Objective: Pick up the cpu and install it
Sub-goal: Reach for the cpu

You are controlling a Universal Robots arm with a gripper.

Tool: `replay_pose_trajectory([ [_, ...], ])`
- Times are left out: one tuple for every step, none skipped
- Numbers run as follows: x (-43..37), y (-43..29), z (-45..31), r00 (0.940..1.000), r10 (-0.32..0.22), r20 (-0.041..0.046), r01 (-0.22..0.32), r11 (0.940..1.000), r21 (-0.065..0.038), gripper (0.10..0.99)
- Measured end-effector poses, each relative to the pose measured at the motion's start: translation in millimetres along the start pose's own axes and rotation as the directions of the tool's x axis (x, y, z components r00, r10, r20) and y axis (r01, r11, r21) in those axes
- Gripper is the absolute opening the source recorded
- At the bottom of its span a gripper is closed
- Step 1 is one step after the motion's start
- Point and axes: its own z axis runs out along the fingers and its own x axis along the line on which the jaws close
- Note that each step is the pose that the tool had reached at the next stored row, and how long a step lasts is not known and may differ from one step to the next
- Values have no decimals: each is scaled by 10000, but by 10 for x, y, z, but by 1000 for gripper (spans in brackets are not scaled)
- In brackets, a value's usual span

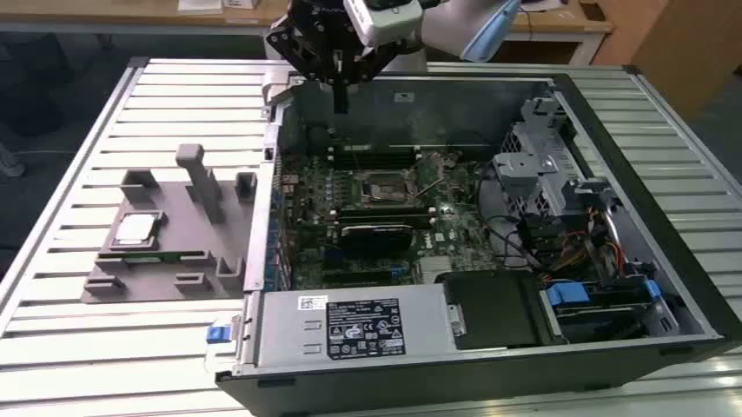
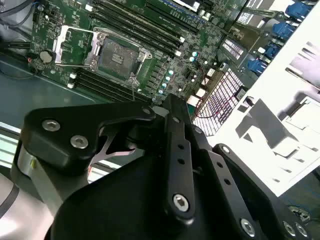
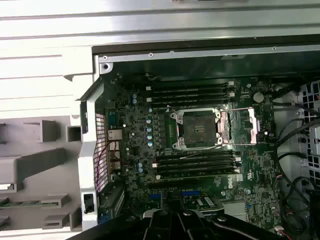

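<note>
Nothing of the task looks done yet, going by the exterior view. The cpu lies flat, shiny top up, in a grey fixture tray on the slatted table, at the exterior view's left of the open computer case. The socket in the middle of the motherboard has no chip in it. The gripper hangs over the far wall of the case. It is well apart from the cpu, which sits nearer the camera and further toward the exterior view's left. The gripper is shut. With the chip in its tray, the gripper clearly is not carrying it.

In the second wrist view, the gripper's black linkage takes up the foreground. Beyond it the socket shows a bare dark contact field with its metal frame swung open, ready to take a chip.

In the first wrist view, the camera looks down into the case. The socket is again bare, and its load plate is folded out beside it. The grey tray lies outside the case wall, with a green memory stick resting in it. My judgement is that both the pick and the install are left to do.
</note>
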Motion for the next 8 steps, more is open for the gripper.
replay_pose_trajectory([
  [0,0,0,10000,0,0,0,10000,0,106],
  [0,0,0,10000,0,0,0,10000,0,106],
  [0,0,0,10000,-1,0,1,10000,0,106],
  [0,0,0,10000,-1,0,1,10000,0,106],
  [0,0,0,10000,-1,0,1,10000,0,106],
  [2,0,-1,10000,0,-1,0,10000,1,106],
  [7,0,-1,10000,1,-1,-1,10000,1,106],
  [13,-1,-1,10000,1,0,-1,10000,1,106],
])
